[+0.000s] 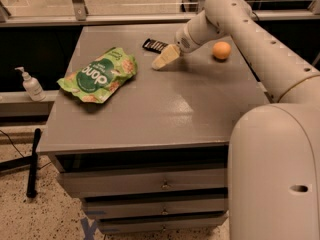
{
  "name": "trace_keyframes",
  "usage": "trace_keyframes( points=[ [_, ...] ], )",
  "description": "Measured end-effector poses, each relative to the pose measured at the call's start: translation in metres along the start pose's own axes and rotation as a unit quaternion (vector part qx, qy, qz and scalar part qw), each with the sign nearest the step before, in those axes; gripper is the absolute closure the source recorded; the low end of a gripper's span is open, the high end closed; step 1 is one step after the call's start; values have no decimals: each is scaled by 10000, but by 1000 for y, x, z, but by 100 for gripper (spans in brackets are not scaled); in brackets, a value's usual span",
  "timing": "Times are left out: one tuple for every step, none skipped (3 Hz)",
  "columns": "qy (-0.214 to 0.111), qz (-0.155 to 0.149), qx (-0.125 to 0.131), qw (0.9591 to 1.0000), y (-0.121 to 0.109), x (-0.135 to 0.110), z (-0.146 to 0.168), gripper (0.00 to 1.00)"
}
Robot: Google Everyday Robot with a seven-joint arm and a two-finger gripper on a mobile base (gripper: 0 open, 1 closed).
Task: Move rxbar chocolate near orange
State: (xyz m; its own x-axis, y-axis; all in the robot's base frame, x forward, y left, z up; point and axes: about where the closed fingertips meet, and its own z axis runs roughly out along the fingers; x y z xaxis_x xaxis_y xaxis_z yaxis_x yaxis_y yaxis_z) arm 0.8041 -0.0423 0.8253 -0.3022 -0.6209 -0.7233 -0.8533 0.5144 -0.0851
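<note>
**Gripper next to the black snack bar**

The gripper [162, 60] is near the top middle of the frame, low over the back part of the grey table [165, 109]. It is pale and points down and to the left. I cannot tell if it is open or closed, but it holds nothing. The big white arm [260, 49] comes from the lower right of the frame and goes up to it.

The rxbar chocolate [154, 45] lies flat on the table, just above and a little left of the gripper. It is small and black. I cannot tell if the gripper touches it.

The orange [221, 50] sits on the table to the right of the gripper, on the other side of the arm. It is apart from the bar.

A green chip bag [98, 75] lies flat on the left part of the table, a short way from the bar.

The table has drawers [150, 184] at the front. A white pump bottle [31, 84] stands at the left edge of the frame, beside the table.
</note>
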Motion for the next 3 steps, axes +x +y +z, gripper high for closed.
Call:
trace_keyframes(
  points=[
    [-85, -60, 40, 9999, 0, -3, 4, 41],
    [-103, -65, 51, 9999, -1, -4, 4, 65],
    [-104, -65, 52, 9999, -1, -6, 2, 96]
  ],
)
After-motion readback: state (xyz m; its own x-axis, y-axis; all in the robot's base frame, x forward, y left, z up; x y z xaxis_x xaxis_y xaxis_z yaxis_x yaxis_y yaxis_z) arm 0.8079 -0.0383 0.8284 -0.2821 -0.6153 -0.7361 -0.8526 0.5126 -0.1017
